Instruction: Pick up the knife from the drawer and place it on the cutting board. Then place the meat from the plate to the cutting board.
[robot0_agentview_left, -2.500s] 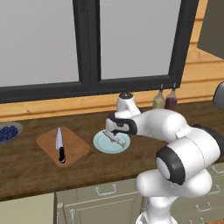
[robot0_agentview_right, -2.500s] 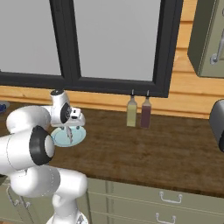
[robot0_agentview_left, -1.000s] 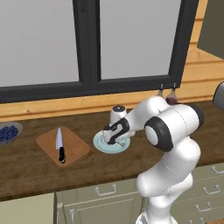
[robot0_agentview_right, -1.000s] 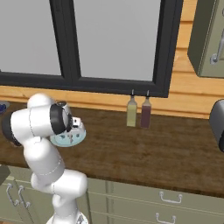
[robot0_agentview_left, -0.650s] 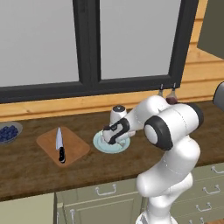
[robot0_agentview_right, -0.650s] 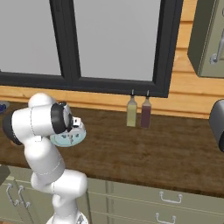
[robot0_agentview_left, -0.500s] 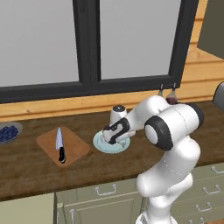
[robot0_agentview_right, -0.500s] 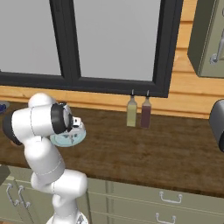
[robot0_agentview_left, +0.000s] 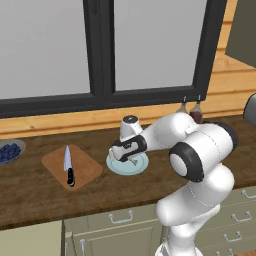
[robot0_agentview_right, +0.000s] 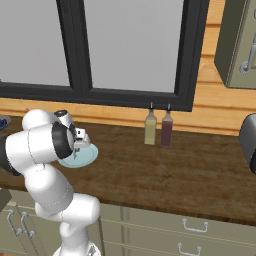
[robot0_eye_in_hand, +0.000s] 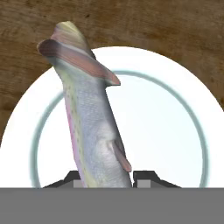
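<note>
The gripper (robot0_eye_in_hand: 106, 177) had clenched on the meat (robot0_eye_in_hand: 89, 118), a fish held just above the plate (robot0_agentview_left: 128, 164), where a second earlier its jaws stood wide. Bare counter (robot0_agentview_left: 35, 192) surrounded the cutting board (robot0_agentview_left: 72, 166) at left, the knife (robot0_agentview_left: 68, 164) upon it.

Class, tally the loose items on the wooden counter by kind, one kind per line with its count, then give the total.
Knife: 1
Cutting board: 1
Plate: 1
Meat (a fish): 1
Bowl of berries: 1
Bottles: 2
Total: 7
</note>
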